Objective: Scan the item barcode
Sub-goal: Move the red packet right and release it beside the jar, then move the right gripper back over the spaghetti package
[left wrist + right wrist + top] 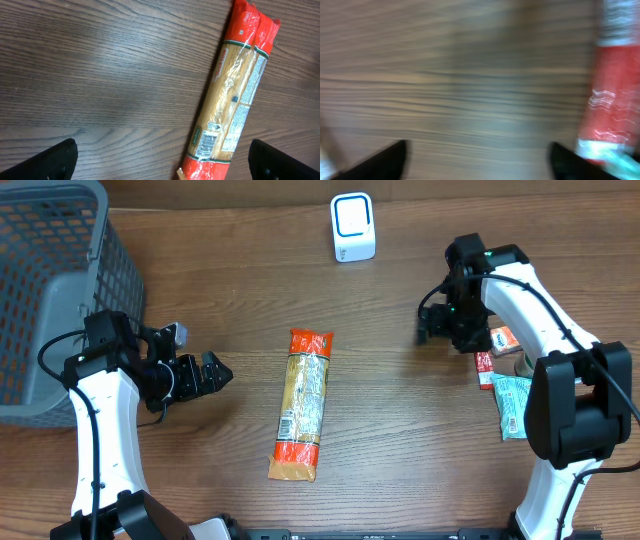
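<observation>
The pasta packet (302, 402) lies flat mid-table between my arms. Its long axis runs far to near, the far end tipped slightly toward my right, and its white label sits toward the near end. My left gripper (220, 372) stands open beside it, empty. My right gripper (424, 332) is spread wide, holding nothing.

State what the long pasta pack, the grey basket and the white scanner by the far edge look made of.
Pasta pack: thin plastic film, glossy and partly clear; it glints and wrinkles, and the contents show through.
Basket: probably moulded plastic, matt grey; regular open grid walls.
Scanner: likely hard plastic; smooth white shell with rounded corners.
</observation>
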Motion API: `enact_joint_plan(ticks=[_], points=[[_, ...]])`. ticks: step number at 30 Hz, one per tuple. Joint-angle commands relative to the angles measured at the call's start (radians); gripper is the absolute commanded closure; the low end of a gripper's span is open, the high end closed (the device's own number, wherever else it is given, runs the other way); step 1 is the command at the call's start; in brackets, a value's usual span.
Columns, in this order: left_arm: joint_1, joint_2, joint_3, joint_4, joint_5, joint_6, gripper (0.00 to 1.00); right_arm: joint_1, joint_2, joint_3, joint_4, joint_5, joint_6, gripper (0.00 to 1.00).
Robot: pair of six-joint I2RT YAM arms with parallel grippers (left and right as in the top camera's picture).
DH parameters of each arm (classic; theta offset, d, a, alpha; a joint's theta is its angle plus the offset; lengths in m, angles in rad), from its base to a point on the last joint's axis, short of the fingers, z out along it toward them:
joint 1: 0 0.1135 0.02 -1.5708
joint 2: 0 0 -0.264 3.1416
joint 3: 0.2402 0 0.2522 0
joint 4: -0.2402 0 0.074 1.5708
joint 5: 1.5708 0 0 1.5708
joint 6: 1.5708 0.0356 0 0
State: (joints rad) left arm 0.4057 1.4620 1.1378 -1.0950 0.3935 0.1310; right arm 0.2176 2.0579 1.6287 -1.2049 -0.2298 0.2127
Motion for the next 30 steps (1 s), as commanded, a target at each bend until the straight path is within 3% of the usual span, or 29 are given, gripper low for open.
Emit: enact_joint_plan(ticks=[1, 5, 9, 22, 30], points=[[-0.007, 0.004, 0.001, 0.001, 0.015, 0.015, 0.0, 0.037, -0.003, -0.009, 0.048, -0.28, 0.002, 0.0], [-0.007, 0.004, 0.001, 0.001, 0.014, 0.015, 0.0, 0.088, -0.003, -0.008, 0.124, -0.443, 0.002, 0.0], [-0.007, 0.004, 0.001, 0.001, 0.015, 0.015, 0.0, 0.151, -0.003, -0.009, 0.17, -0.457, 0.04, 0.0], [-0.007, 0.004, 0.001, 0.001, 0.014, 0.015, 0.01, 0.433, -0.003, -0.009, 0.242, 0.016, 0.379, 0.0], [-0.007, 0.004, 0.001, 0.012, 0.008, 0.016, 0.0, 0.549, -0.002, -0.009, 0.335, 0.125, 0.499, 0.0]])
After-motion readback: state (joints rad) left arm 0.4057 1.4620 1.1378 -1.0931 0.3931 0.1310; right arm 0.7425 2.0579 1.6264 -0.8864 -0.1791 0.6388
